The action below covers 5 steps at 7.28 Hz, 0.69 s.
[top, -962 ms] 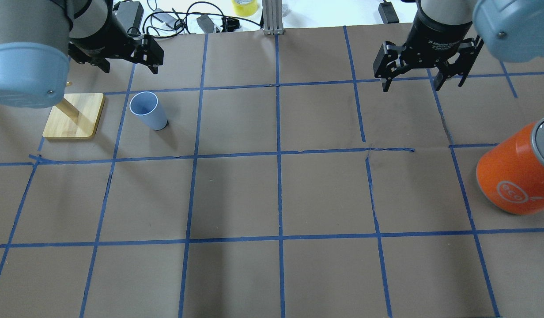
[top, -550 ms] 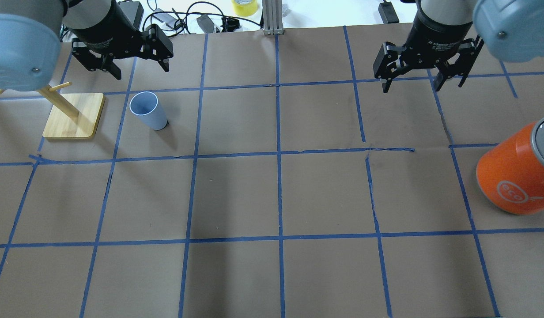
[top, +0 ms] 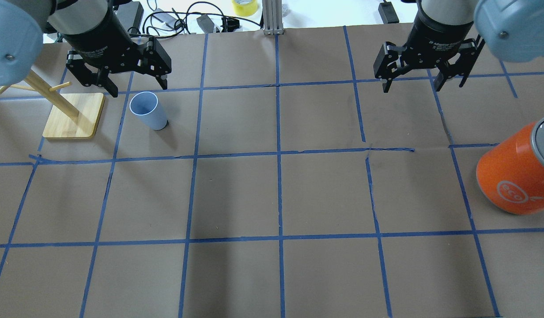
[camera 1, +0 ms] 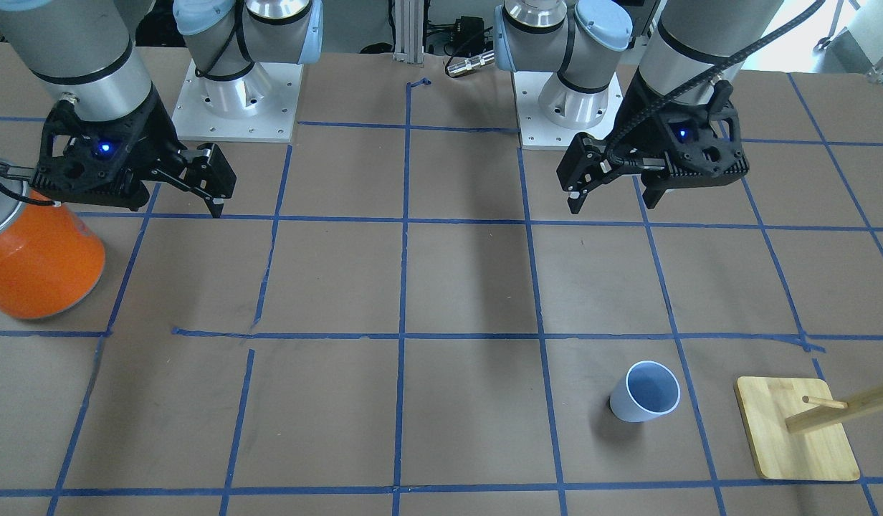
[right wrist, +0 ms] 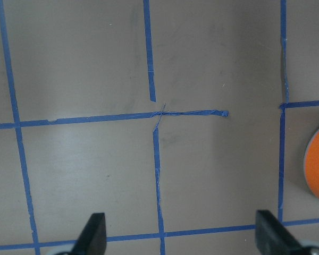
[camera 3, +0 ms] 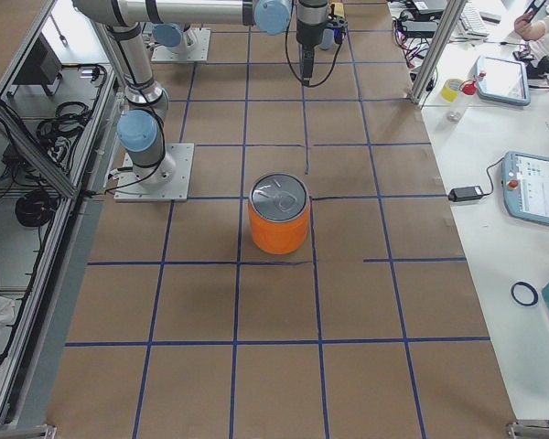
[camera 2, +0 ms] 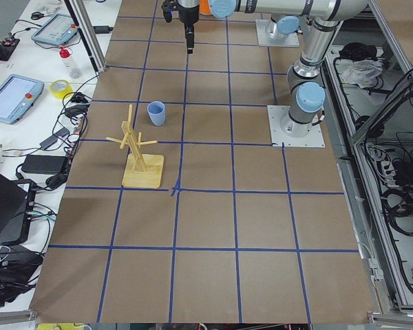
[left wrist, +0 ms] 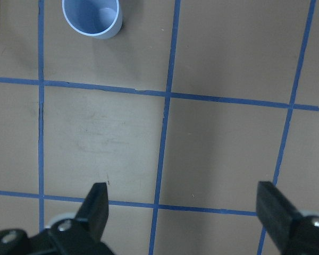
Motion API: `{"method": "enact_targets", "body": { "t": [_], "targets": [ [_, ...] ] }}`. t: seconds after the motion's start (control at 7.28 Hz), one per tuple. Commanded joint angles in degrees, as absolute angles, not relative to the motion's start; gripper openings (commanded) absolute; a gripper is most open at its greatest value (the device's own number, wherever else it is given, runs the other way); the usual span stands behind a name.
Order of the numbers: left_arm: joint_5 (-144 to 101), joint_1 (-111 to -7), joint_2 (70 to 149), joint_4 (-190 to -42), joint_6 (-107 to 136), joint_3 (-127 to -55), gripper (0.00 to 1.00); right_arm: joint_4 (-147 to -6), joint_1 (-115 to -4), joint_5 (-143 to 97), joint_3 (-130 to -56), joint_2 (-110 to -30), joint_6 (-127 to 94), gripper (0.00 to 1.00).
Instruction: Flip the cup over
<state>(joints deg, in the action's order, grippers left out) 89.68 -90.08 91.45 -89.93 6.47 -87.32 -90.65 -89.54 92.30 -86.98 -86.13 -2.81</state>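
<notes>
Currently the cup stands mouth-up on the surface just beside the wooden stand; left hand, spread, hangs near that stand, right hand, spread, well apart; probably light, stiff, slippery; pinch across the tapered wall.

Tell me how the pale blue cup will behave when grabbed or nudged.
The cup is probably light: small, thin-walled, visibly empty. Standing mouth-up on its narrower base, it would likely tip under a high nudge. Its smooth, tapered wall may slip in a grip.
</notes>
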Motion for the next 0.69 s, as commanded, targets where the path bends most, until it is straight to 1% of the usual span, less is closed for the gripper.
{"method": "enact_targets", "body": {
  "t": [0.0,0.55],
  "targets": [
    [89.74,-90.09,90.44,-89.65,5.37,-88.85,1.0,-90.53,-89.56,92.37,-87.01,-86.13,-2.81,1.0],
    [89.82,-90.0,90.35,-88.77,3.16,-89.03,1.0,-90.35,-89.47,91.93,-87.01,-87.19,-2.29,1.0]
  ]
}}
